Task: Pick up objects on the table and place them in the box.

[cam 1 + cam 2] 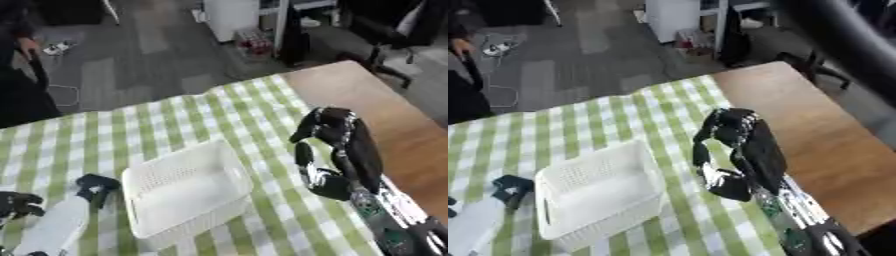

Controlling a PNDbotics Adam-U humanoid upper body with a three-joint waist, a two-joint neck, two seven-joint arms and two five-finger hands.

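**Right hand up over the cloth, nothing in it, basket waiting**

Right hand [337, 145] is raised above the checked cloth [192, 115], just right of the white basket [184, 187]. Fingers curl at the tips, thumb curls up nearly to meet them; it grips nothing I can see.

Left hand [19, 204] shows only at the lower left edge, dark fingers bent, can't tell what, if anything, they hold.

Basket looks empty inside, sitting askew on the cloth. Touching its left wall: a small black thing [94, 186], and below that a long pale thing [54, 226] running to the bottom edge. Shapes only, can't ID either.

Doing it well, imo: those things lie on the basket's left side, so the left hand is better placed. Right hand would have to cross over the basket; keep it high and clear of the rim. Bare wood table [367, 95] to the right holds nothing to pick.
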